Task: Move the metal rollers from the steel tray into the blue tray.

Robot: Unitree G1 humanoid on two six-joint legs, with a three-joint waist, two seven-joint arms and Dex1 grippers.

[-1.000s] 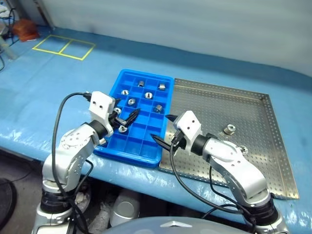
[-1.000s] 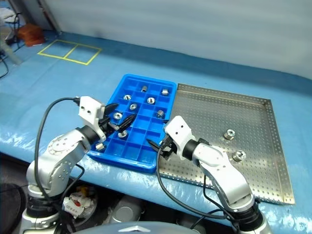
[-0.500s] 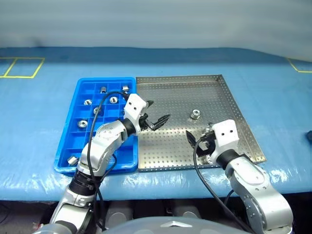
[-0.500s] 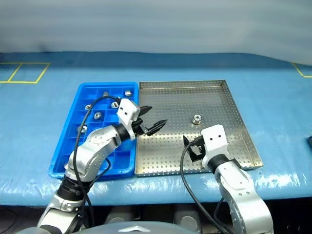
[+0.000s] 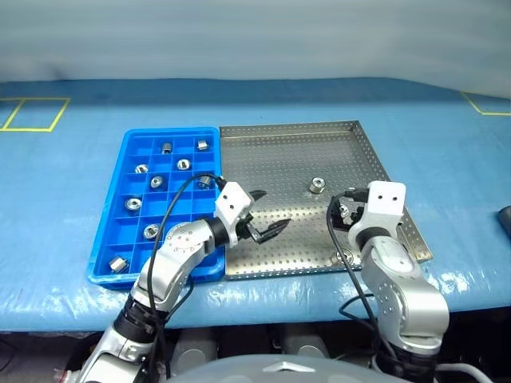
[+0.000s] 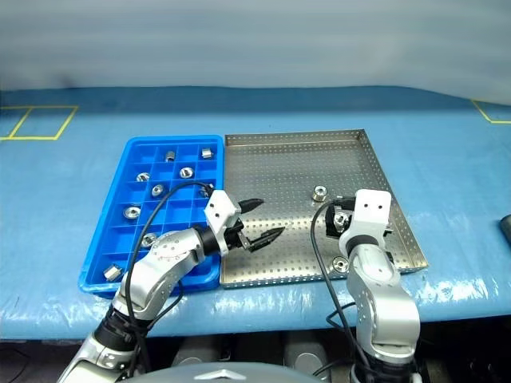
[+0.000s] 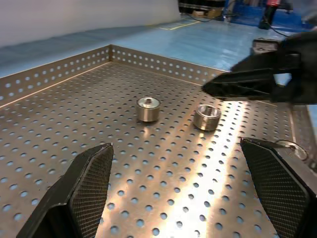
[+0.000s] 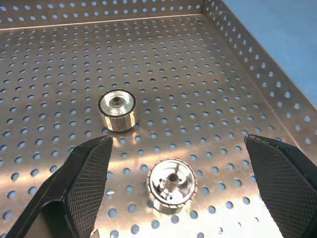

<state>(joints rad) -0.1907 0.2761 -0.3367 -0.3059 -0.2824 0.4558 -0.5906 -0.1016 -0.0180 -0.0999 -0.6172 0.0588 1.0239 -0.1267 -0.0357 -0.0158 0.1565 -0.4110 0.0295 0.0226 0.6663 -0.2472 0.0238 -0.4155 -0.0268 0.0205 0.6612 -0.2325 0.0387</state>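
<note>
3 metal rollers [image 8: 117,109] in steel tray [image 5: 271,152] — both grippers [image 5: 266,214] [image 8: 176,163] open.

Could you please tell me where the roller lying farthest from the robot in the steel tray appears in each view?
Left eye view: the farthest roller lies mid-way across the steel tray.
Right eye view: same spot.
Left wrist view: the roller left of the other gripper's black fingertip.
Right wrist view: the roller beyond the fingers.
Shared landmark: the neighbouring roller, at the open right gripper.
</note>
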